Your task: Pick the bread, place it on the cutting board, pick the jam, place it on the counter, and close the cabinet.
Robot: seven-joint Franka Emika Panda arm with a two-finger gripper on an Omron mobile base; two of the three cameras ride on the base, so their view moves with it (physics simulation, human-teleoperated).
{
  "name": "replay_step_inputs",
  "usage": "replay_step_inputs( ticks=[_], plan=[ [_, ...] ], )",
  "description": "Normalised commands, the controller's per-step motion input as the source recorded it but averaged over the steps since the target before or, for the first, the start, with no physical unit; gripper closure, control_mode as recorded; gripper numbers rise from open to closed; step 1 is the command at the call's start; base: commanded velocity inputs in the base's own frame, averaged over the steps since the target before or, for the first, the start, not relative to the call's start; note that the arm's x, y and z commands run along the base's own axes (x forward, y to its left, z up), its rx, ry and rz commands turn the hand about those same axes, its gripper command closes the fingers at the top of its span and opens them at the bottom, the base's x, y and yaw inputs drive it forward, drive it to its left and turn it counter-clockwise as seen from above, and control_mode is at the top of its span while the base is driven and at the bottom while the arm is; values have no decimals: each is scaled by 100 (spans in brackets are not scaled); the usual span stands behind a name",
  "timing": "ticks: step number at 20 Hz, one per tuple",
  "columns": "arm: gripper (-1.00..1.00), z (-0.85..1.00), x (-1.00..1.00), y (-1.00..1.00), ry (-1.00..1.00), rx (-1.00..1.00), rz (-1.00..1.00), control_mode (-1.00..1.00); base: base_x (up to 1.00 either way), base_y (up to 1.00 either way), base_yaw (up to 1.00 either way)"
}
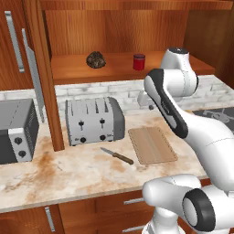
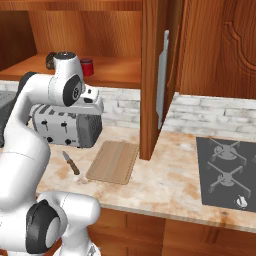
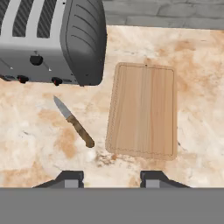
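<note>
The bread (image 1: 96, 59) sits on the cabinet (image 1: 132, 68) shelf, at nine o'clock from the jam (image 1: 139, 61). It looks light, rough and slightly yielding; I'd pinch across its middle. The gripper (image 3: 111, 179) hangs open and empty above the cutting board (image 3: 143, 111).

Pale brick backsplash (image 1: 114, 89) behind wooden drawers (image 1: 123, 203) and a black stovetop (image 2: 227, 172).

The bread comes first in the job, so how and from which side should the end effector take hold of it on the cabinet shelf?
Probably across the middle of the bread, coming in level from the open front of the cabinet. The loaf is a small, lumpy round sitting low on the shelf, with the cabinet's top above it, so a straight drop from overhead looks blocked. The jam stands apart to its right, leaving room for the fingers.
</note>
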Motion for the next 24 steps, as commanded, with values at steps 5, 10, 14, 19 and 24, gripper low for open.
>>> replay_step_inputs(
  ticks=[5, 10, 14, 19, 24],
  plan=[
    [-100, 8, 0, 0, -3, 0, 0, -100, 0, 0, 0],
    [-100, 14, -2, 1, -13, 0, 0, -100, 0, 0, 0],
    [-100, 15, -7, 3, -18, 0, 1, -100, 0, 0, 0],
    [-100, 20, -6, 5, -18, 0, 0, -100, 0, 0, 0],
    [-100, 27, -11, 2, -17, 0, 0, -100, 0, 0, 0]
  ],
)
